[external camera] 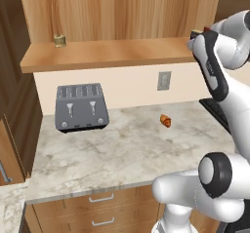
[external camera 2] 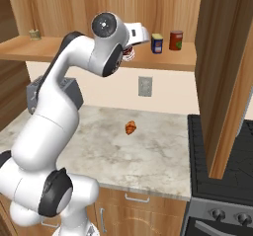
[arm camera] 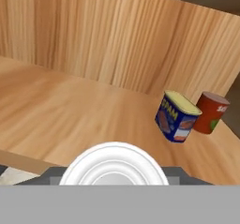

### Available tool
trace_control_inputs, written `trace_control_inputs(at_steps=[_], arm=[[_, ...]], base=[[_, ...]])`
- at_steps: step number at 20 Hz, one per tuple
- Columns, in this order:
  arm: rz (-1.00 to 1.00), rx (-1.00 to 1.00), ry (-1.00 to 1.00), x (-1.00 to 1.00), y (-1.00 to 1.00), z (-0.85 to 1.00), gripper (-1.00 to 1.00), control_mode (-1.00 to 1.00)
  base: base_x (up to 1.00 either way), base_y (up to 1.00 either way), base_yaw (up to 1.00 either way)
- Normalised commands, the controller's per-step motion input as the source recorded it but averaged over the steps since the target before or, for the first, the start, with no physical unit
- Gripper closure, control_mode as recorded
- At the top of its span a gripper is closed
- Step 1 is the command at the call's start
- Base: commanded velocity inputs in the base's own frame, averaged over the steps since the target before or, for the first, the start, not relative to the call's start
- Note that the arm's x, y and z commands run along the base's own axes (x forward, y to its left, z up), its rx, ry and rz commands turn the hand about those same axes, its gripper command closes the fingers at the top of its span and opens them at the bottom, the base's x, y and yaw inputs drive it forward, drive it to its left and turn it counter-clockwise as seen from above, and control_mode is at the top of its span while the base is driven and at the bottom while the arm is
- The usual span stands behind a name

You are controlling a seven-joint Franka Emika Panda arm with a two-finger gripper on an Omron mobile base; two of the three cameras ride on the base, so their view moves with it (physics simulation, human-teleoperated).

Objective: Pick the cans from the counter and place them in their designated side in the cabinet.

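Red-and-white can with a pale lid (arm camera: 114, 166): held in the gripper (external camera 2: 130, 52), jaws pinching its sides, raised at the front edge of the shelf board of the light-brown wood-grain cabinet (external camera 2: 163, 59); in the hand view its round lid sits just ahead of the camera. Dark blue can with yellow top and label (external camera 2: 157, 43): upright on the shelf board, right of the gripper, near the back panel. Dark red can (external camera 2: 176, 40): upright on the shelf board, just right of the blue can, apart from it. Olive-tan can (external camera: 60, 40): far left end of the same shelf board. Grey four-slot toaster (external camera: 81, 106): on the pale marbled stone desk (external camera: 112, 154), below the shelf's left part. Small orange-brown croissant (external camera: 166, 121): on the desk, right of the toaster, below a wall outlet (external camera: 164, 80).
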Motion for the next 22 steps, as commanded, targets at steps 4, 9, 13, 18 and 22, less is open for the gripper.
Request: trace_control_inputs(at_steps=[4, 9, 13, 18, 22], arm=[[0.0, 0.0, 0.01, 0.19, -0.03, -0.04, 1.0, -1.0], [0.0, 0.0, 0.04, 0.19, -0.03, 0.0, 1.0, -1.0], [0.0, 0.0, 0.05, 0.22, -0.02, 0.0, 1.0, -1.0], [0.0, 0.0, 0.02, 0.19, -0.05, -0.01, 1.0, -1.0], [0.0, 0.0, 0.01, 0.21, -0.04, -0.04, 1.0, -1.0]], base=[[0.0, 0.0, 0.0], [0.0, 0.0, 0.0], [0.0, 0.0, 0.0], [0.0, 0.0, 0.0], [0.0, 0.0, 0.0]])
